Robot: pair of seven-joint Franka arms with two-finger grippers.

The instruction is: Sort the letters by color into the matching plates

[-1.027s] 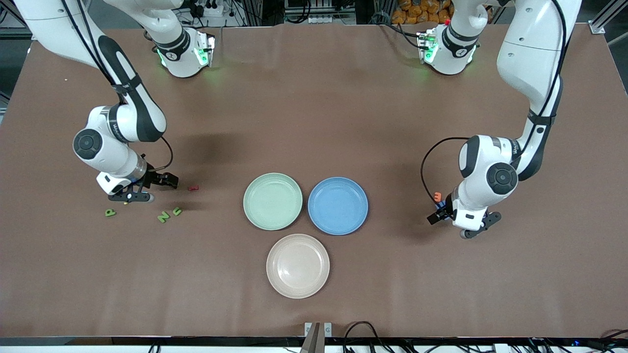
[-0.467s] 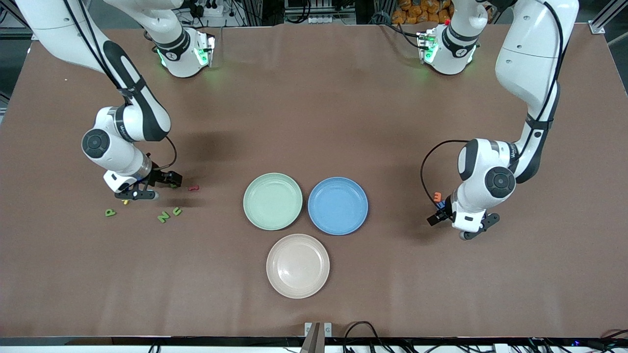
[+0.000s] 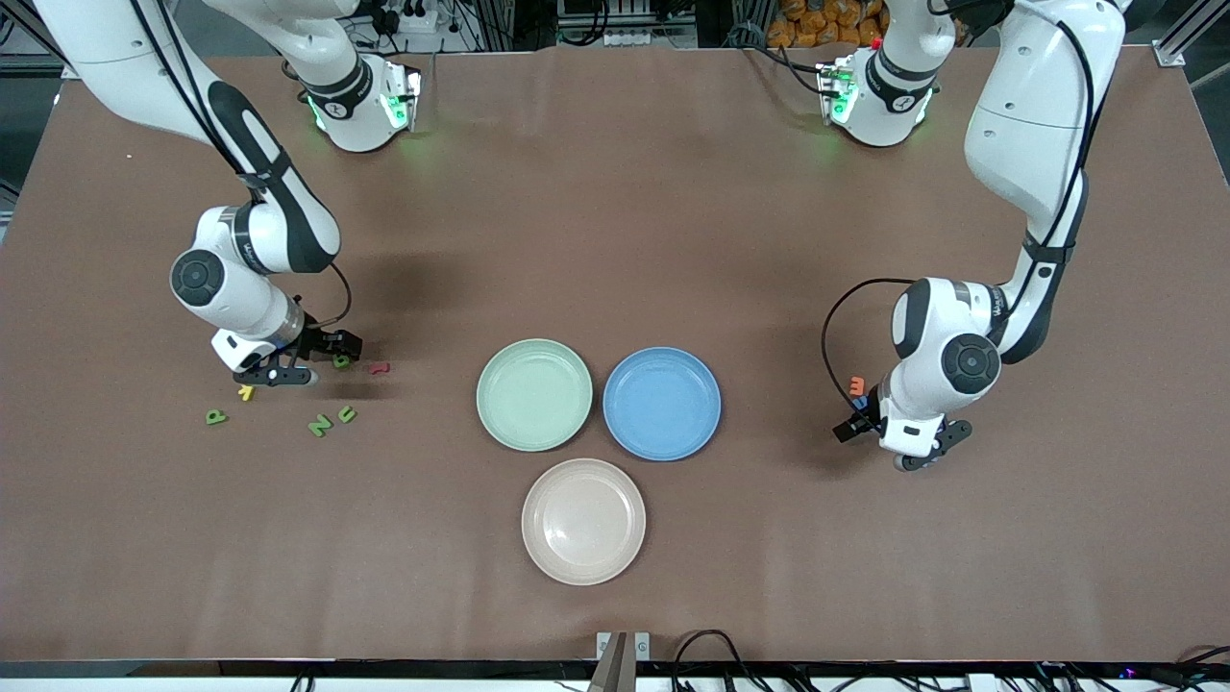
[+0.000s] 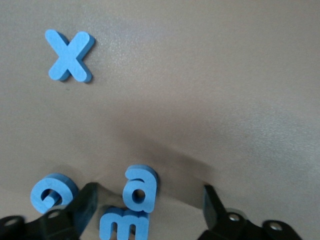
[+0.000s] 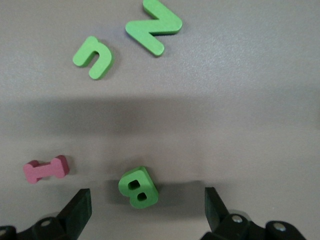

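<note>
Green letters lie scattered toward the right arm's end of the brown table (image 3: 615, 240): a green B (image 5: 138, 187) sits on the table between the spread fingers (image 5: 75, 212) of the right tool (image 3: 288, 370), which hangs low over it with jaws wide apart and nothing in its grasp. Just beside the B lies a pink letter I (image 5: 46, 168), and nearer the front camera rest a green N (image 5: 153, 26), a green hooked letter (image 5: 93, 57), a green P (image 3: 216, 416) and a small yellow letter (image 3: 247, 391). Toward the left arm's end of the table, blue letters are gathered beneath the left tool (image 3: 898, 444): a blue a (image 4: 140, 188) lies between its parted fingers (image 4: 82, 210), touching a blue m (image 4: 123, 225), with a blue rounded letter (image 4: 51, 191) just outside one finger and a blue X (image 4: 69, 55) well apart from the cluster. The left tool's jaws stand wide and grip nothing. An orange letter (image 3: 857, 385) shows beside that tool. At the middle of the table the pale green plate (image 3: 534, 394) and the blue plate (image 3: 662, 403) sit side by side, nearly touching, with the cream plate (image 3: 583, 521) nearer the front camera between them; all three hold no letters.
</note>
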